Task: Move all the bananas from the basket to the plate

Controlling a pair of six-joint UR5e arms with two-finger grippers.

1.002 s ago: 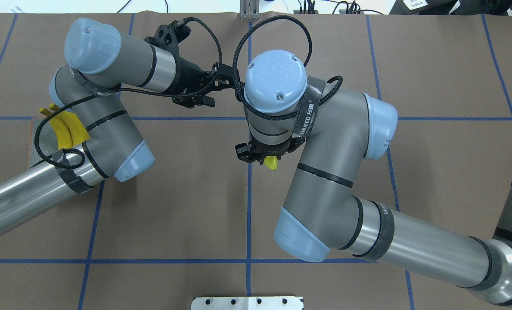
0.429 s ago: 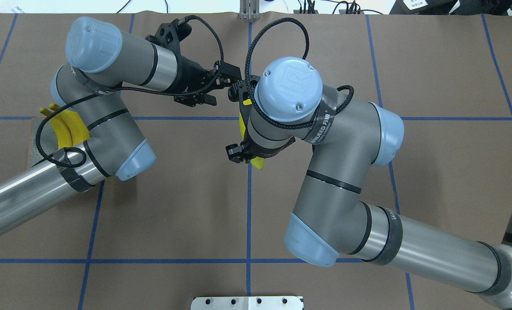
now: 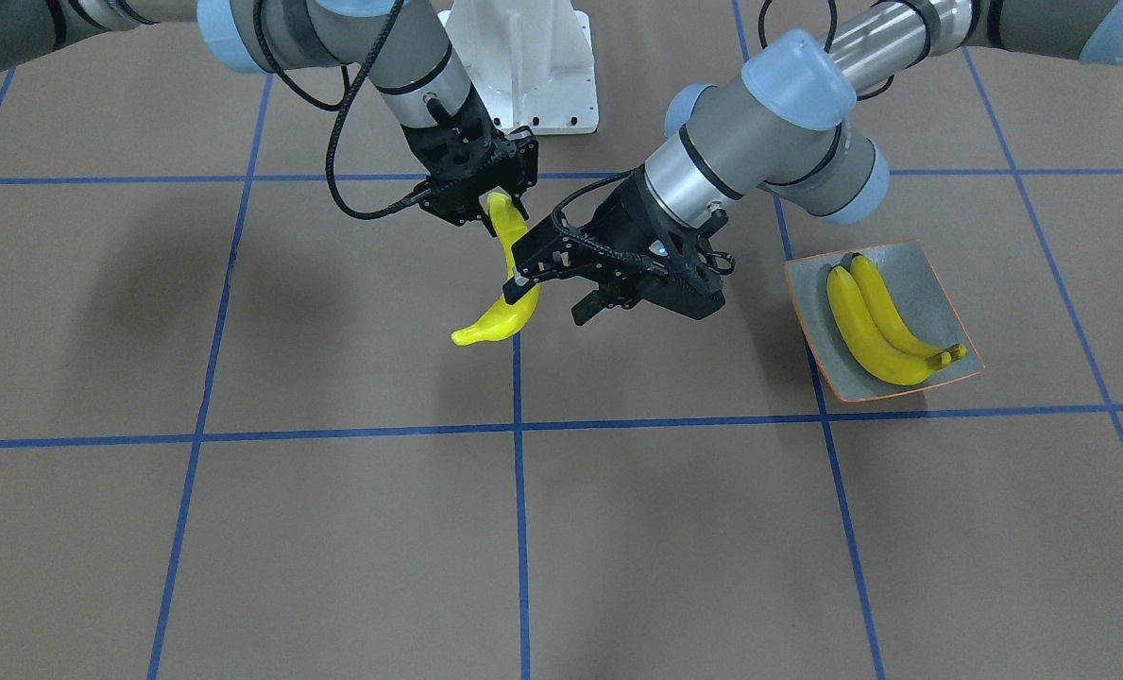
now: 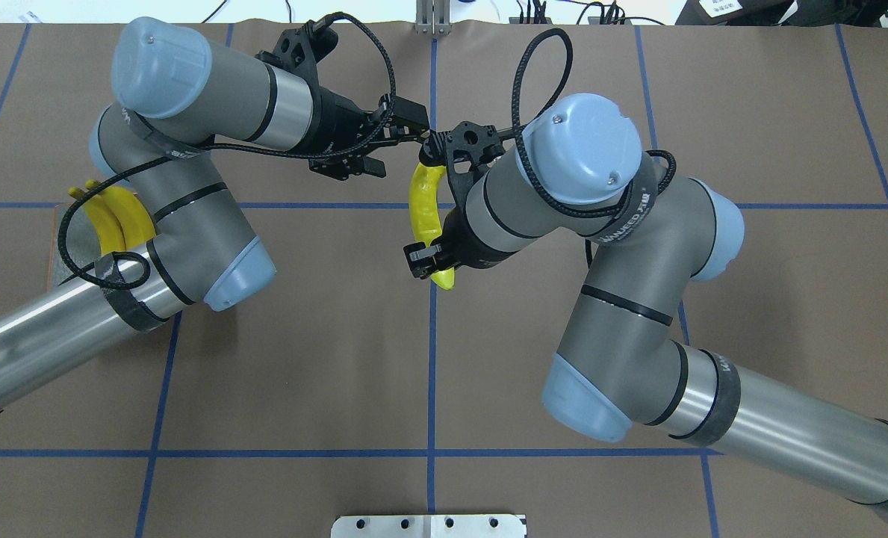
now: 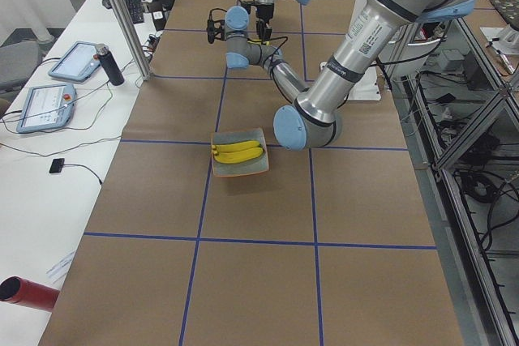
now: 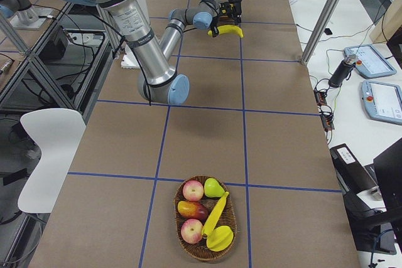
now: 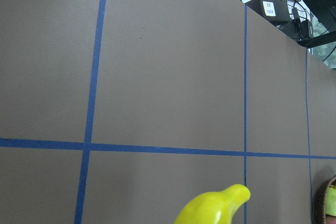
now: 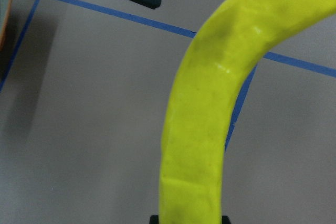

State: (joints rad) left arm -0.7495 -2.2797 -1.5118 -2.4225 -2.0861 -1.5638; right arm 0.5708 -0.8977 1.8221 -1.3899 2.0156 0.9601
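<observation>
I see the right gripper point(image 3: 495, 210) clamped on one end of a bright yellow curved banana point(image 3: 512, 304) — held in the air, upper centre of the front view. The left gripper point(image 3: 550, 293) is spread wide beside its middle (contact unclear). Two more yellow bananas point(image 3: 868, 326) lie on the square grey-blue plate point(image 3: 934, 283), centre right.
</observation>
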